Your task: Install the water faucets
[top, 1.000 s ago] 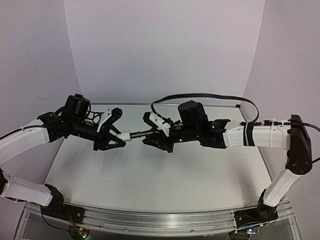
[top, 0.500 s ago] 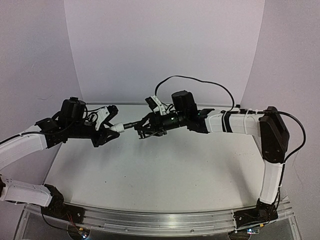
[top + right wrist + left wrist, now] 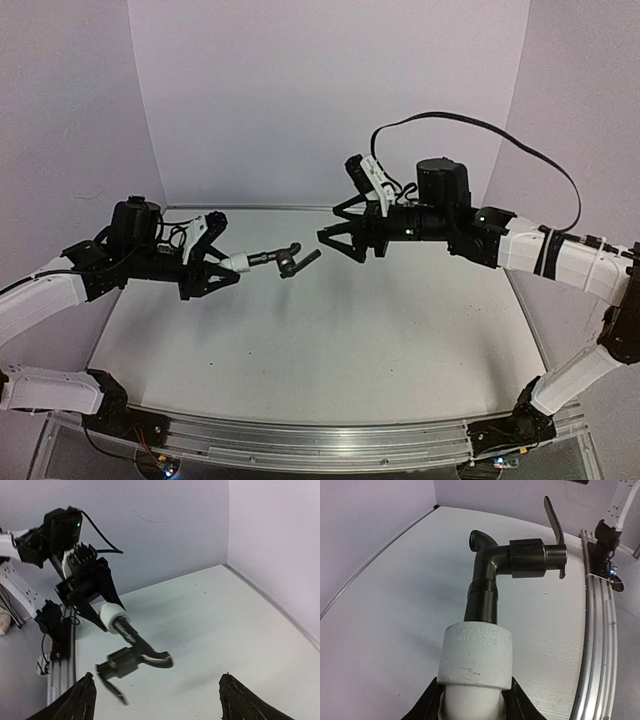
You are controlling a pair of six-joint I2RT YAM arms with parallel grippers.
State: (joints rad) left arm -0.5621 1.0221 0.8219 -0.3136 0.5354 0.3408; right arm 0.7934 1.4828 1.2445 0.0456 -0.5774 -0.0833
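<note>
Now the left fingers (image 3: 232,266) stand narrow, clamped on the white fitting (image 3: 241,264) of the dark faucet (image 3: 288,260), held level above the counter (image 3: 330,340) left of centre, while the right fingers (image 3: 337,200) gape wide, holding nothing, near it but apart, both arms reaching inward from the frame's sides.

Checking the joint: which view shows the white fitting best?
Left wrist: the white fitting fills the foreground, lettering visible. Top external shows a tiny white sleeve; right wrist shows it small, distant.

The right claw (image 3: 337,205) has opened off the faucet (image 3: 287,260) and drawn back.
</note>
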